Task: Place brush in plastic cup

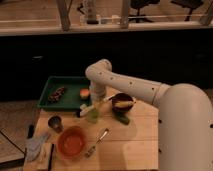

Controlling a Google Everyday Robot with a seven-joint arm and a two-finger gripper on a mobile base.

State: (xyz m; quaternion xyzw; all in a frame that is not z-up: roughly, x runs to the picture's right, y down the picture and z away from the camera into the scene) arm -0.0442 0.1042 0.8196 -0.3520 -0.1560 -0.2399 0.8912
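The pale green plastic cup [93,116] stands on the wooden table [135,140], just in front of the green tray. My gripper [95,104] hangs at the end of the white arm, directly above the cup. It is open and empty. One whitish finger of the gripper slants across the top of the cup. The finger's black tip [78,114] sticks out to the left, past the cup's rim.
An orange bowl [71,142] and a metal fork-like utensil [97,142] lie at the front. A dark grey small cup [55,122] stands to the left. The green tray [65,85] holds food items. A dark bowl [122,103] stands to the right. A cloth [35,146] lies at the front left.
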